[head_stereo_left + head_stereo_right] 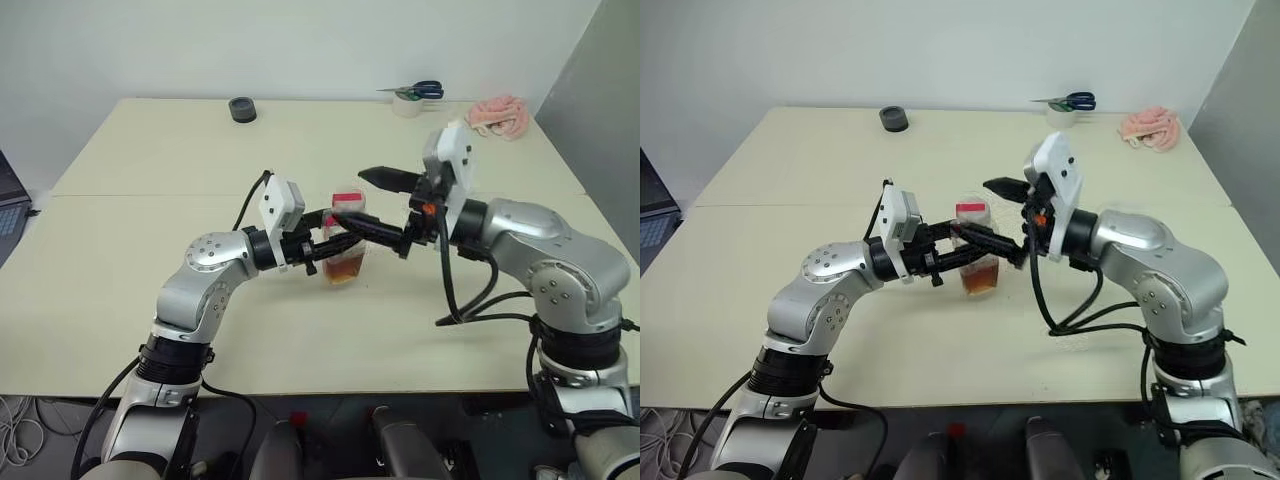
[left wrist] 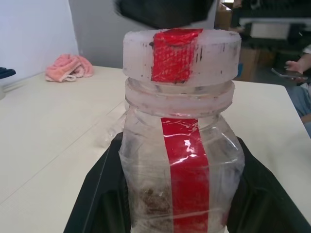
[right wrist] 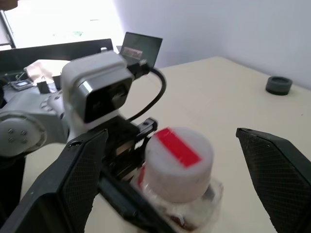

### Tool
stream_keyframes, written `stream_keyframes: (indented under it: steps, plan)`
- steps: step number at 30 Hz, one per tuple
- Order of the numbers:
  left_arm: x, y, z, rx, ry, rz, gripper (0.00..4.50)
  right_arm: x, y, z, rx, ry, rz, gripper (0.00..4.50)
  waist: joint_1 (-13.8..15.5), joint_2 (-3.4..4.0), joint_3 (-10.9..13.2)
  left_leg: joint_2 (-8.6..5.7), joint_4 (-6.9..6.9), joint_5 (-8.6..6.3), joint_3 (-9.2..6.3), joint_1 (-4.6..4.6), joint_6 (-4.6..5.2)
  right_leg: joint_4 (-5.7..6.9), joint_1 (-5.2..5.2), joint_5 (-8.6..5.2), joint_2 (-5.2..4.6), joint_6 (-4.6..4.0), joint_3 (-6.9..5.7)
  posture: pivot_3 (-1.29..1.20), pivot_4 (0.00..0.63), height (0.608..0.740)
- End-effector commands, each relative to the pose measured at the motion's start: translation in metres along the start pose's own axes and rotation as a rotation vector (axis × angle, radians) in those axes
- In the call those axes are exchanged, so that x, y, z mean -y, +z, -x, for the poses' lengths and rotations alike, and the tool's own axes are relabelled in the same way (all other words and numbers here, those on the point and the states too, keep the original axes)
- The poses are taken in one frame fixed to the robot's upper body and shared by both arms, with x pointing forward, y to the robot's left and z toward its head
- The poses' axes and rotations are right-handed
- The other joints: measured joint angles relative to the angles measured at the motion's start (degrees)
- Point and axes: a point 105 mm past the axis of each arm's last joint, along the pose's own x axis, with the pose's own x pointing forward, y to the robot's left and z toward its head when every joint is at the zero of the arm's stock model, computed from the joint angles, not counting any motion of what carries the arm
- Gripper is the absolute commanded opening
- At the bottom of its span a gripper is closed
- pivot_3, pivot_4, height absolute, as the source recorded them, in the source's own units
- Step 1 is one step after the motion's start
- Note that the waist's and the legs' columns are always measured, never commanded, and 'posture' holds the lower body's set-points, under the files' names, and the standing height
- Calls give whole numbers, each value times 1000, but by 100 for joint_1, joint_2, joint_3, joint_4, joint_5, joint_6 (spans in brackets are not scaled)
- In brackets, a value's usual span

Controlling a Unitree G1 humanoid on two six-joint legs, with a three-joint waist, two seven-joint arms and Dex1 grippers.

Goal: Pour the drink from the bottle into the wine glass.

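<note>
The bottle [image 1: 344, 256] stands upright on the table [image 1: 150, 180], clear plastic with a vertical red strip [image 2: 187, 170] and a white cap [image 3: 179, 160]. A little amber drink [image 1: 343, 271] lies at its bottom. My left gripper [image 1: 340, 246] is shut on the bottle's body, its black fingers [image 2: 97, 194] pressing both sides. My right gripper [image 1: 366, 206] is open at cap height, with one finger [image 3: 80, 179] on each side of the cap and not touching it. The wine glass is partly hidden behind the bottle.
A black tape roll [image 1: 242, 109] sits at the table's far edge. Scissors on a white roll [image 1: 418, 93] and a pink cloth [image 1: 497, 115] lie at the far right. A laptop [image 1: 8, 192] is off the left side. A person's hand [image 2: 297, 68] shows beyond the table.
</note>
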Motion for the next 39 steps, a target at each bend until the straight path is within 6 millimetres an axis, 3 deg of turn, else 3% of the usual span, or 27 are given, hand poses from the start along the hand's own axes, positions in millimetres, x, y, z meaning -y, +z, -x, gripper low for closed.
stream_keyframes:
  steps: [1, 9, 12, 18, 25, 30, 39]
  plan:
    - [2, 16, 2, 40, -5, -59, 1868, -4, 6, -4, 19, -11, 24, 4500, 5, 0, 0, 0, -1, 0, 0, -2, 0, -2, 0, 0, 0, 0, 0, 0, 150, 740]
    - [2, 16, 5, 35, 4, -61, 1868, -3, -2, -10, -2, -24, 4, 4500, 5, 0, 0, 0, -1, 0, 0, -3, 0, -1, -1, 0, -2, 0, 0, 0, 150, 740]
    - [3, 15, 6, 33, 7, -61, 1868, -3, -5, -13, -12, -28, 4, 3901, 4, 0, 0, 0, 0, 0, 0, -2, 0, 0, -1, 0, -1, 0, 0, 0, 150, 740]
    - [3, 15, 6, 32, 13, -64, 1868, -2, -8, -16, -24, -28, 6, 1798, 5, 0, 0, 0, 0, 0, 1, -3, 0, -1, -1, 0, -1, 0, 1, 0, 150, 740]
    - [2, 15, 6, 31, 16, -63, 1866, -2, -7, -16, -22, -12, 6, 1800, 5, 0, 0, 0, 0, 0, 0, -2, 0, -1, -1, 0, -1, 0, 0, 0, 150, 740]
    - [3, 15, 5, 31, 7, -63, 1859, -14, 0, -2, -25, 190, 35, 1800, 16, 0, 0, -2, 1, 0, 2, -4, 0, -3, -1, 0, -2, 0, 0, 0, 150, 740]
    - [5, 15, 6, 31, 2, -65, 1851, -9, 9, 7, -6, 326, 94, 1800, 18, 0, 0, 3, 1, 0, 1, 1, 0, -1, 1, 0, 3, 0, 0, 0, 150, 740]
